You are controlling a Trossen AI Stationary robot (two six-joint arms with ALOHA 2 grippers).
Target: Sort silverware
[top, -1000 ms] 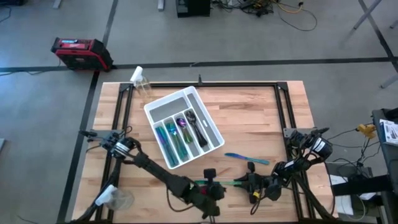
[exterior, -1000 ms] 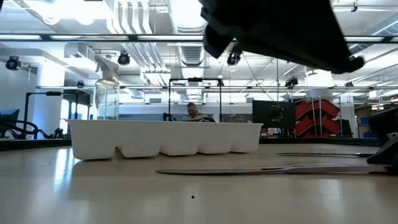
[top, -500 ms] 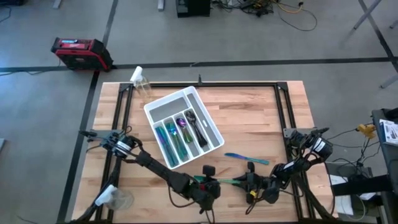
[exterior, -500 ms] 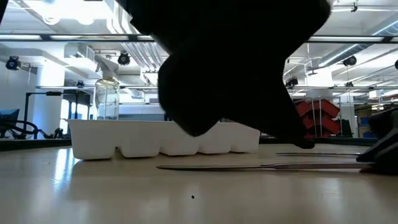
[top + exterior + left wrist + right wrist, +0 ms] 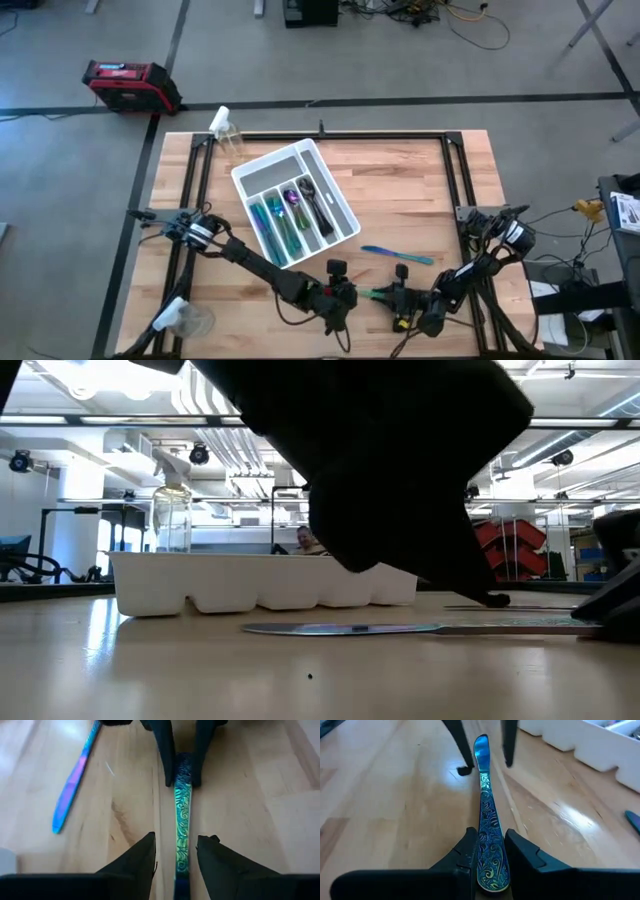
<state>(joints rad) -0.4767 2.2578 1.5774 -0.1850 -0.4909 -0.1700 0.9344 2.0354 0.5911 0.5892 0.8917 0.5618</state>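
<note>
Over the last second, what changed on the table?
The left tool came down from above the table and now straddles the free end of the knife, jaws still open. The right tool stays shut on the knife's handle. The white tray and loose blue knife haven't moved.

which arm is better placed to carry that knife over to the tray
Left. Its gripper straddles the knife with jaws open, nearer the white tray; the right gripper pinches the handle, farther off.
</note>
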